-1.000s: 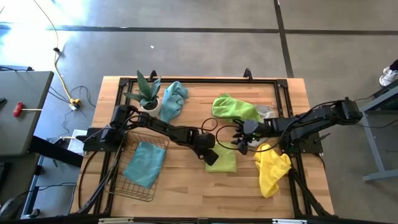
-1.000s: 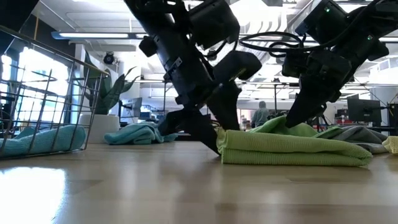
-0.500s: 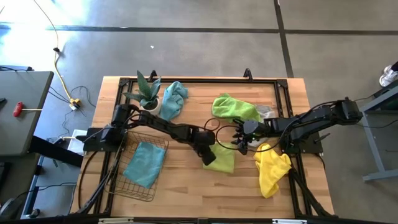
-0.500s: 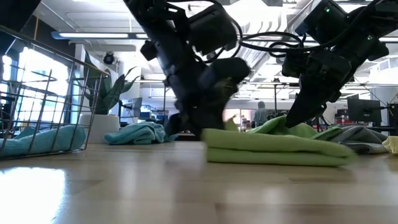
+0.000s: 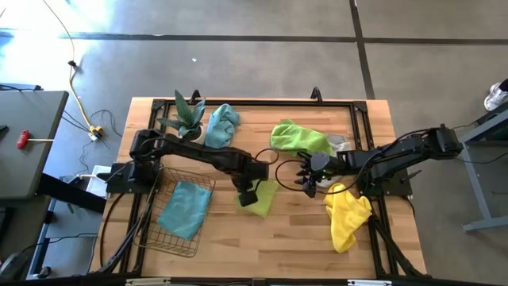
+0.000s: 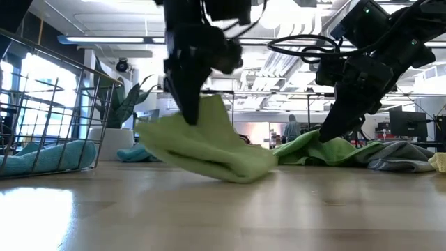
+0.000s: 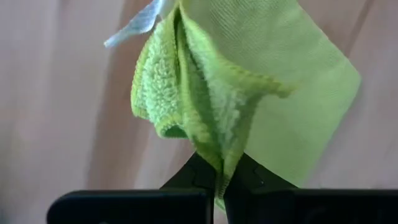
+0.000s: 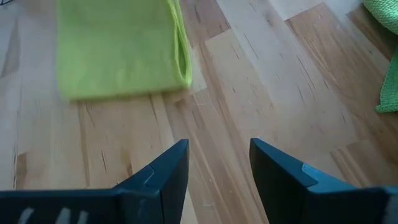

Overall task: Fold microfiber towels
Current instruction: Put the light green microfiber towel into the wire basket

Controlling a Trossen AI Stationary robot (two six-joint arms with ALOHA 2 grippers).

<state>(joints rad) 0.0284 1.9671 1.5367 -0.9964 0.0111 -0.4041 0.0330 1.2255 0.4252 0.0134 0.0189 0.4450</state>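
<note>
A folded lime green towel [image 5: 262, 199] hangs slanting from my left gripper [image 5: 248, 195], which is shut on it near the table's middle. In the low view the gripper [image 6: 189, 115] points down into the towel [image 6: 209, 146]. My right gripper [image 5: 305, 181] stands open and low over bare wood to the towel's right, with nothing between its fingers [image 8: 168, 174]. Loose towels lie around: a teal one [image 5: 221, 127] by the plant, a crumpled lime green one [image 5: 298, 137], a yellow one [image 5: 348, 214] and a grey one [image 6: 401, 155]. My left gripper pinches several layers of the folded towel's bunched edge [image 7: 219, 163] between its two fingers. The fingers come from above, pointing down. The held end is raised, and the towel sags slack below it, its lower end [image 6: 244, 171] on the table.
A wire-mesh basket [image 5: 159, 230] with a teal towel [image 5: 184, 208] in it stands at the near left. A potted plant [image 5: 188, 119] stands at the far left. Bare wood lies along the table's near edge.
My left gripper has shut on the folded green towel's left edge, then risen and gone toward the table's left edge, rolling its wrist. The towel's held end has lifted off the table, and the rest has slid left after it.
</note>
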